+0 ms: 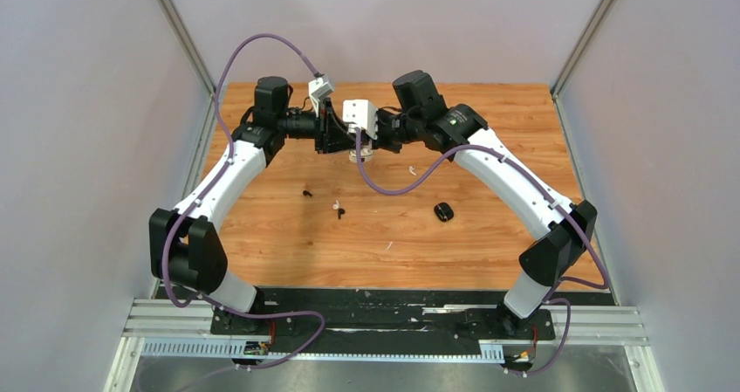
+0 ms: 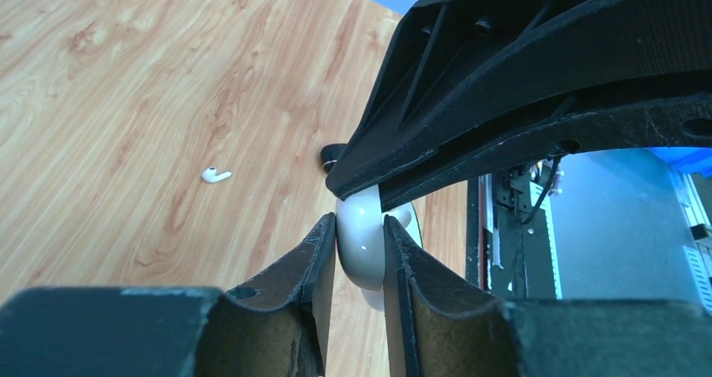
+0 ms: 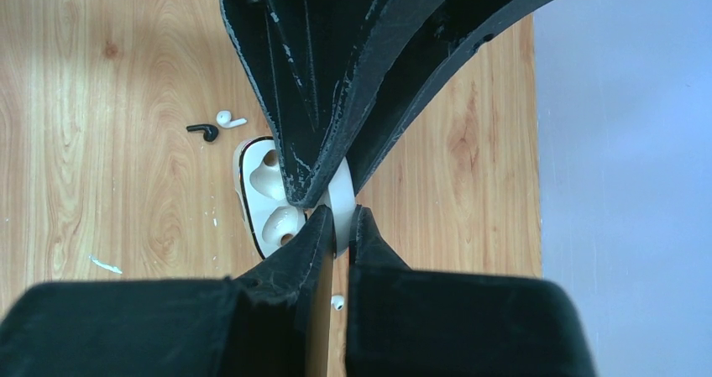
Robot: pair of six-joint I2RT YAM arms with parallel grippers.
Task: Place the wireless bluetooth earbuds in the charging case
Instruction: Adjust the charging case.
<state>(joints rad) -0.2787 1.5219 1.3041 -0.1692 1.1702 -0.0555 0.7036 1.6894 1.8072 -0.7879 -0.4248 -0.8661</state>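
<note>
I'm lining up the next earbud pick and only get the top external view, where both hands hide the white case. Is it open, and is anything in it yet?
Observer: The right wrist view shows the white case open. Both sockets look empty.
Operator: What is holding it?
Observer: In the left wrist view, the left hand pinches its rounded body between both fingers.
Operator: And the right hand?
Observer: The right hand is shut on a thin white part of the case, probably the lid.
</note>
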